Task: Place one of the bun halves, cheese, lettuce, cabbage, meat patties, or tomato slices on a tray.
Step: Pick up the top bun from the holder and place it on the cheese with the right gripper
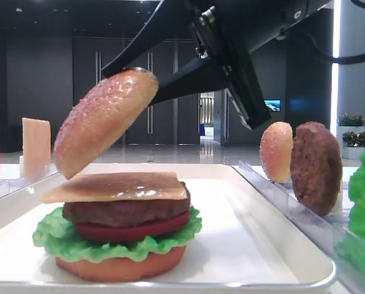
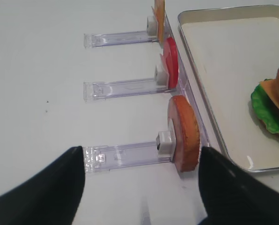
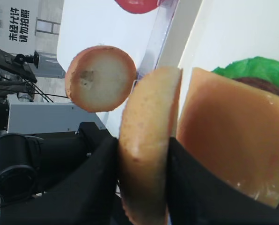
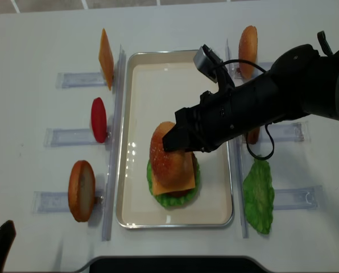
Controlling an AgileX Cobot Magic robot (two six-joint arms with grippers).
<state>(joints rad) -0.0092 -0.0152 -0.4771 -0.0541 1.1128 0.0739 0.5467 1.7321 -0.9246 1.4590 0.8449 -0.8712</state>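
Note:
My right gripper (image 4: 178, 139) is shut on the domed, speckled golden-brown bun top (image 1: 106, 119), its black fingers (image 3: 90, 187) pressing both faces. The bun top hangs tilted just above a stack on the white tray (image 1: 256, 245). From the top down, the stack is a cheese slice (image 1: 118, 187), a meat patty (image 1: 127, 211), a tomato slice (image 1: 133, 229), lettuce (image 1: 109, 245) and a flat bun base (image 1: 121, 266). The bun's lower edge is close to the cheese's left corner. My left gripper (image 2: 139, 187) is open over the bare table, left of the tray.
Clear racks flank the tray. On the left stand a cheese slice (image 4: 106, 57), a tomato slice (image 4: 99, 119) and a flat bun base (image 4: 81, 190). On the right are a paler bun top (image 4: 248, 42), a patty (image 1: 316, 166) and a lettuce leaf (image 4: 259, 193).

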